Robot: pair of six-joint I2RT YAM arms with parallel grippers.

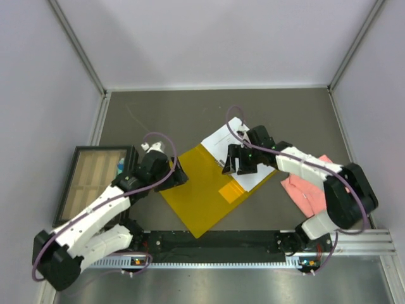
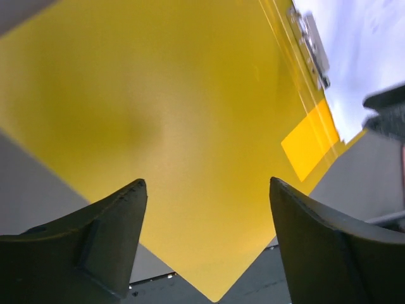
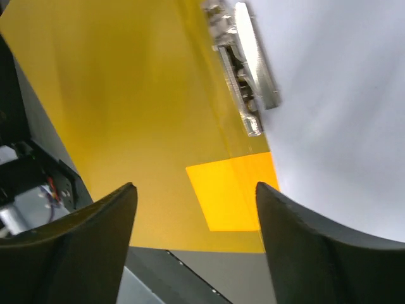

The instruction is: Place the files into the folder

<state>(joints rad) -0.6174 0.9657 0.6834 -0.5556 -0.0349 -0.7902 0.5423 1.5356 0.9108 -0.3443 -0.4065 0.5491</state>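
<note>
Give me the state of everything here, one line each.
folder: open, lying flat on the table.
files: flat on its right half, beside the metal clip.
left gripper: open, empty, over the folder's left cover.
right gripper: open, empty, near the clip.
pink cloth: lying right of folder.

Folder (image 1: 196, 190), centre of the top view: orange-yellow, with a brighter orange rectangle (image 3: 231, 193) near its lower right edge and a silver metal clip (image 3: 243, 63). Files (image 1: 218, 136), upper right of the folder: white with faint grey marks. Cloth (image 1: 304, 190), right: pink. Table (image 1: 164, 114): dark grey. Tray (image 1: 95, 180), left: black frame, tan slatted interior. Arms (image 1: 95, 215): white shells, black joints, purple-grey cables (image 1: 155, 136).
</note>
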